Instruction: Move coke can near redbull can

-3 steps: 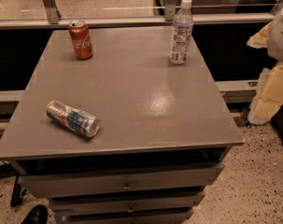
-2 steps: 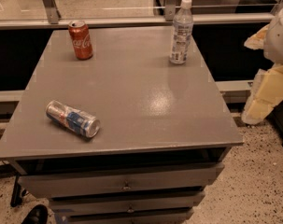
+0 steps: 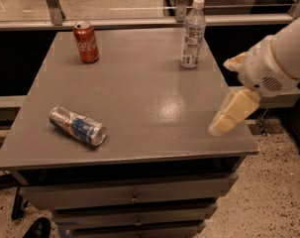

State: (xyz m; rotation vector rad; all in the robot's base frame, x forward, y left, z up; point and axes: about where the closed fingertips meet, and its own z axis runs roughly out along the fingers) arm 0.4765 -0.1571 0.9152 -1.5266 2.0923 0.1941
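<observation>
The red coke can (image 3: 86,42) stands upright at the far left of the grey table top (image 3: 139,98). The silver and blue redbull can (image 3: 77,126) lies on its side near the front left edge. My gripper (image 3: 223,97) is at the table's right edge, over the front right part, with its pale fingers (image 3: 233,114) spread apart and nothing between them. It is far from both cans.
A clear plastic water bottle (image 3: 192,33) stands upright at the far right of the table. Drawers (image 3: 129,197) are below the top. A metal rail (image 3: 139,21) runs behind the table. Speckled floor lies to the right.
My arm has swung in from the right, and the gripper now reaches over the table's right edge. The cans and bottle have not moved.
</observation>
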